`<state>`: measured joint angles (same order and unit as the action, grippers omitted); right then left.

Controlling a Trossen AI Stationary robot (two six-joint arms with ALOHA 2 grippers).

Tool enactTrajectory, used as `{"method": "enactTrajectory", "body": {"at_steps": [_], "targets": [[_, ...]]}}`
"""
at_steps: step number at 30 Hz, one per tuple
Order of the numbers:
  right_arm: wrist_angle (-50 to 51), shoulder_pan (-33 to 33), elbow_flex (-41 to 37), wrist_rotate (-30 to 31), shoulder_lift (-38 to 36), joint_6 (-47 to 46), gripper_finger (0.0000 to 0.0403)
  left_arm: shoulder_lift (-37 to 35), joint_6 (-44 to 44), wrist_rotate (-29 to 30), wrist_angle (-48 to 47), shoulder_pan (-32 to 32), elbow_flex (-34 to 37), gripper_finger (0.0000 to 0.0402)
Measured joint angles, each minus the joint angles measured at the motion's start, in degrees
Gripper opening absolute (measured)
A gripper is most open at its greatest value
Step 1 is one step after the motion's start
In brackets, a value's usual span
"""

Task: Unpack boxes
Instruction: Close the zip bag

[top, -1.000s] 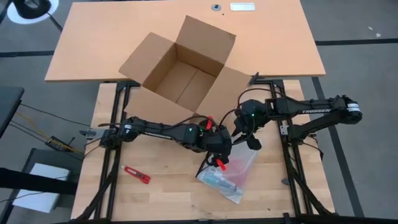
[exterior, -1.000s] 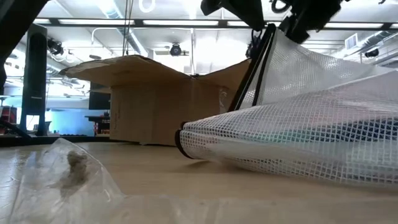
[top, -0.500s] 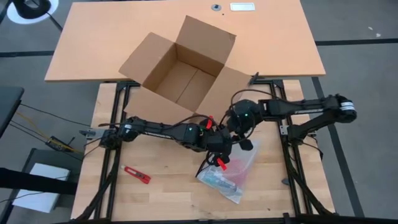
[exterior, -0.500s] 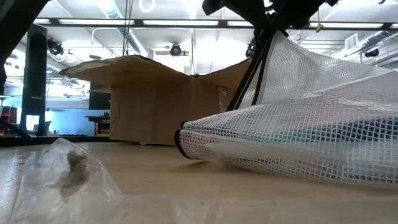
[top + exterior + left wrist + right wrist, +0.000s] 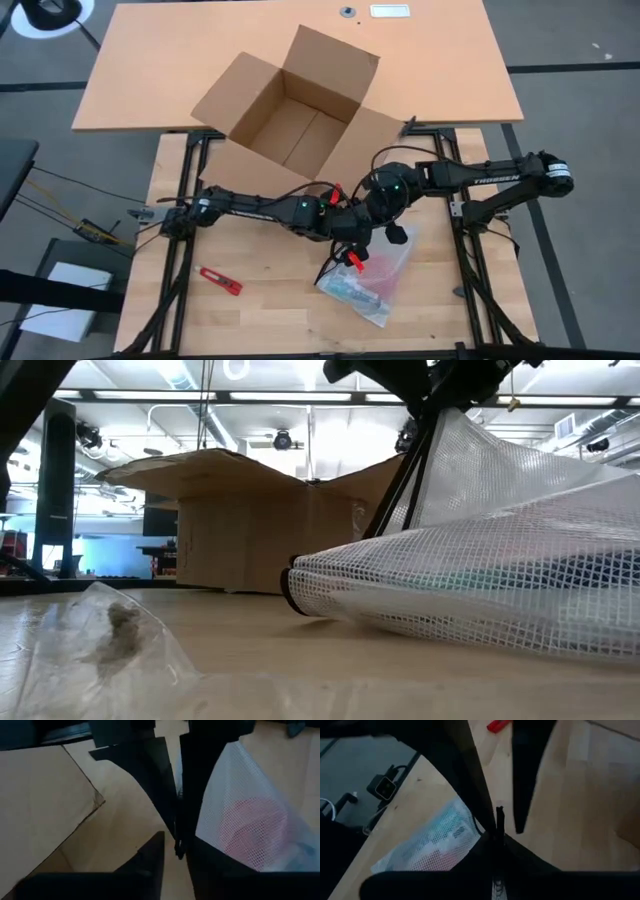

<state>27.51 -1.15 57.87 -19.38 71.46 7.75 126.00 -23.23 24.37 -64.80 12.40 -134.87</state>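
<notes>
The open carton (image 5: pixel 288 117) sits emptied at the table's far edge. Beside its near flap, the mesh bag (image 5: pixel 368 272) is pinched at its zippered edge by the right tool (image 5: pixel 372 218), presumably so it can be pulled open.

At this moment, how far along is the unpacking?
Done: the box stands open and looks empty, and a mesh bag lies out on the table. In hand: the right gripper pinches the bag's upper edge as the left gripper opens. Left: letting the bag go.
</notes>
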Motion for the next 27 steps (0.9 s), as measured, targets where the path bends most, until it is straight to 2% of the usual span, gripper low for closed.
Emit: {"method": "enactTrajectory", "body": {"at_steps": [5, 11, 16, 20, 27], "targets": [[-0.54, -0.09, 0.00, 1.87, -0.04, -0.04, 0.0017, -3.07, -6.92, -2.15, -4.10, 0.91, -0.05, 0.0131], [-1.55, -0.17, 0.00, 1.84, -0.06, -0.02, 0.0013, -3.66, -13.59, 0.82, -9.82, 3.52, 0.39, 0.0137], [-1.91, -0.16, 0.00, 1.80, -0.06, -0.02, 0.0013, -3.51, -16.46, 3.25, -4.86, 3.87, 4.74, 0.0137], [-1.92, -0.15, 0.00, 1.79, -0.06, -0.05, 0.0013, -3.59, -16.04, 3.62, 2.67, 2.89, 8.42, 0.0137], [-1.84, -0.02, 0.00, 1.75, -0.06, -0.19, 0.0013, -3.57, -15.49, 4.60, 2.13, 1.29, 9.55, 0.0137]]}}
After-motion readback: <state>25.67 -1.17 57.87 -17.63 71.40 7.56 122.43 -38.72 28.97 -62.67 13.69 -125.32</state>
